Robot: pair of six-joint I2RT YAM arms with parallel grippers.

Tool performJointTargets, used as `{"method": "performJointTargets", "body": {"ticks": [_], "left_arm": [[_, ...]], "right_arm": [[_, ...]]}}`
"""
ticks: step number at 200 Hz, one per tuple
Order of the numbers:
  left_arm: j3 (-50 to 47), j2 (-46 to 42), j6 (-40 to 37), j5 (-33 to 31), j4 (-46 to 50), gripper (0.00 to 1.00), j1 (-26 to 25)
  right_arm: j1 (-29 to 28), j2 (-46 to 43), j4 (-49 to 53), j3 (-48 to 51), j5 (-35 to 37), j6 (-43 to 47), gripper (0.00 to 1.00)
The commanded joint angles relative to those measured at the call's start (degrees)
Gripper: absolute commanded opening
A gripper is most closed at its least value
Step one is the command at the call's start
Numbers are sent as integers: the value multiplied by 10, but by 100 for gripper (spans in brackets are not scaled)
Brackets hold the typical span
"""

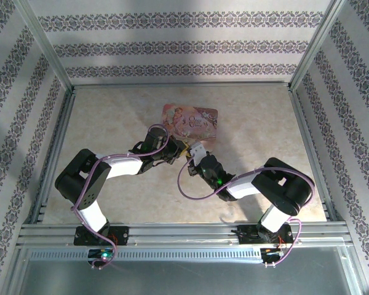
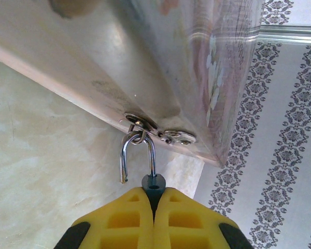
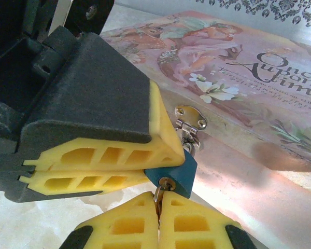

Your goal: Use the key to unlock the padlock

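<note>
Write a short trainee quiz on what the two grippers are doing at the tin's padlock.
1. Pick one: the left gripper is shut on A) the tin, B) the padlock, C) the key.
2. True or false: the shackle hangs clear of the tin's clasp.
3. Fill in: the right gripper is shut on the ____.

Key: 1 B, it holds the blue body. 2 False, the shackle is hooked through the clasp. 3 key.
</note>
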State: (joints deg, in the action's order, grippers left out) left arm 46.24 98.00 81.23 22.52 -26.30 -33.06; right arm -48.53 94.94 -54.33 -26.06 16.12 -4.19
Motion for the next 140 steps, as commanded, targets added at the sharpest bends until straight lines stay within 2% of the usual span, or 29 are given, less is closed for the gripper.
{"method": "performJointTargets", "body": {"ticks": [1, 29, 40, 53, 104, 140], "left_arm": [[-2, 1, -12, 27, -9, 0, -25], [-2, 0, -20, 22, -1, 0, -25], [-3, 1, -25, 22, -1, 0, -25], [-3, 6, -30, 23, -3, 0, -24], [-2, 13, -58, 21, 12, 0, -23], [-10, 18, -73, 22, 9, 0, -23]], "right_arm": [[-9, 1, -66, -1, -5, -5, 0], [-9, -14, -59, 11, -4, -1, 21], [-9, -27, -50, 18, -3, -4, 36], [-10, -53, -31, 26, -8, -12, 43], [-8, -227, 175, 44, -8, -41, 59], [43, -348, 331, 22, -50, -79, 67]]}}
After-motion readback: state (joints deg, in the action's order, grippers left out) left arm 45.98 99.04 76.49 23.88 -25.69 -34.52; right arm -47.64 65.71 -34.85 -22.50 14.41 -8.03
